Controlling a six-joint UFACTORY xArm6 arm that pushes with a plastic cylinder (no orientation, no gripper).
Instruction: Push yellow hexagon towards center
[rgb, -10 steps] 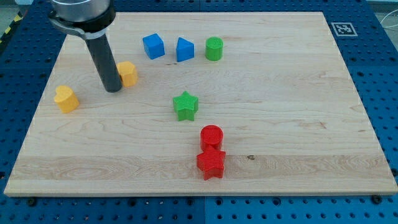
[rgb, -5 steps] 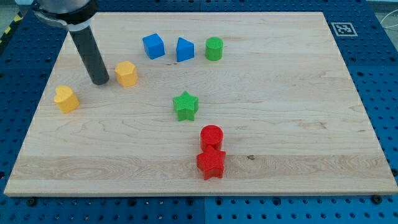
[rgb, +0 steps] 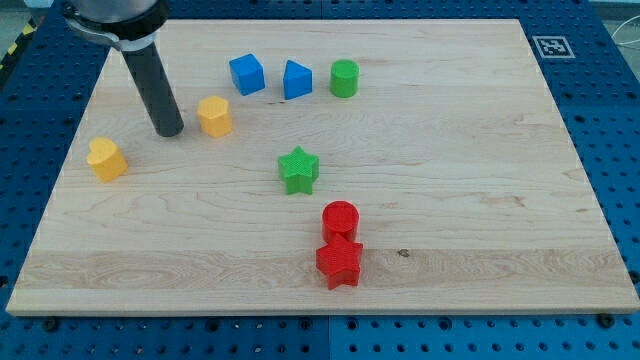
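**Yellow hexagon sits just right of my tip, upper left of the counter**

Yellow hexagon (rgb: 214, 116) rests in the upper left part of the counter (rgb: 450, 150), well left of and above the middle of the board. My tip (rgb: 169, 131) stands just to its left, with a narrow strip of bare wood between the two, so they are near but apart. This arm carries no pincer, only the straight dark rod (rgb: 153, 85), which rises from the tip toward the frame's top left and leans a little that way; nothing is clasped or released.

Further left and lower, near the board's left edge, lies a second yellow block (rgb: 106, 158), rounded in outline, its exact shape hard to tell. It is well apart from the tip.

Toward the frame's top, right of the hexagon, three blocks form a row: a blue cube (rgb: 246, 74), then a blue block (rgb: 297, 79) with a slanted top, then a green cylinder (rgb: 344, 77). Small gaps separate them.

Close to the board's middle, slightly left of it, sits a green star (rgb: 299, 169), below and right of the hexagon.

Lower still, a red cylinder (rgb: 340, 219) touches a red star (rgb: 339, 262) directly beneath it.

At the frame's upper right corner of the board is a small black-and-white marker tag (rgb: 553, 46). A blue perforated surface (rgb: 620, 120) surrounds the board.
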